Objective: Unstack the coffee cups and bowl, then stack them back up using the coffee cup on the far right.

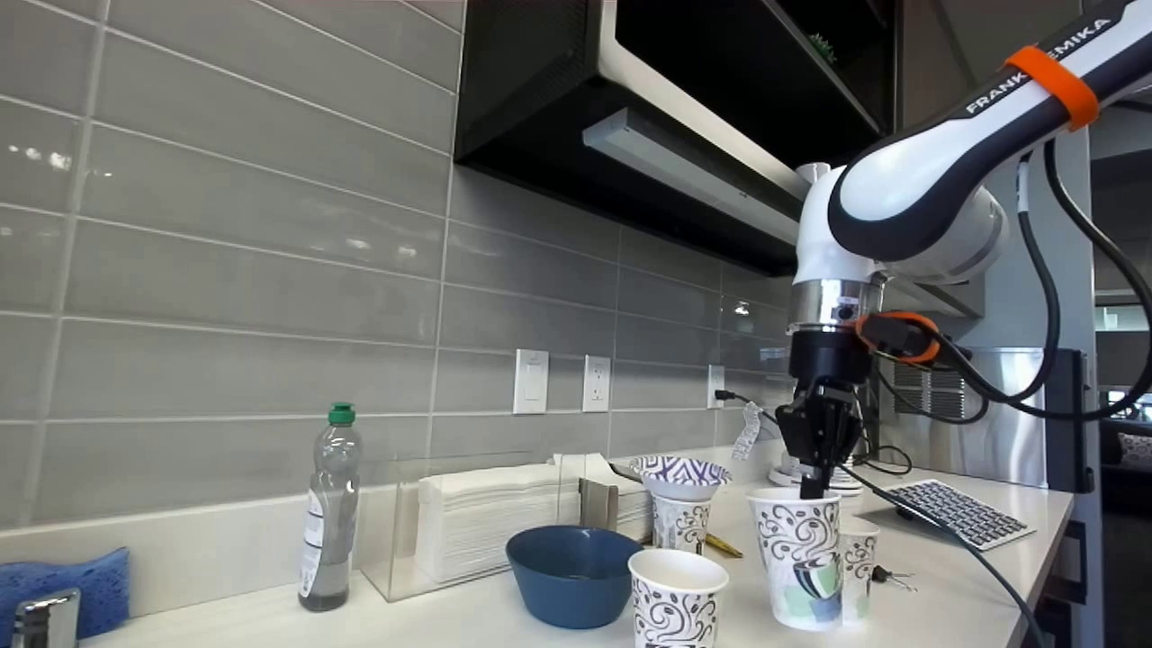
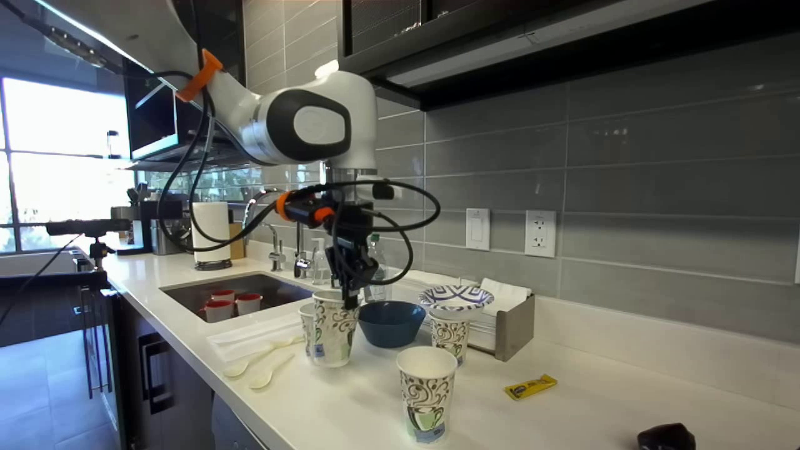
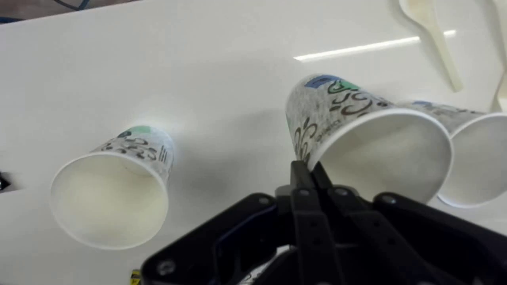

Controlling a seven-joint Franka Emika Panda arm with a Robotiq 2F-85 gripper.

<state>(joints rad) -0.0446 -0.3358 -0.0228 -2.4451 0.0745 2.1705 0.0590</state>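
1. Coffee cup, tapered, of printed white paper (image 2: 332,334), is near the round blue bowl (image 2: 389,328); the gripper (image 3: 311,168) is clenched on its rim.
2. Other similar cups (image 2: 427,396) stand separately near this bowl, so unstacking seems almost finished.
3. Next move probably calls for placing it upright and releasing, before restacking.

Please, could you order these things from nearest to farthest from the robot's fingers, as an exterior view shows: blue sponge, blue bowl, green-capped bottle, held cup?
1. Held cup: its rim between the fingers.
2. Blue bowl: left of the cup.
3. Green-capped bottle: farther left.
4. Blue sponge: at the picture's left edge.
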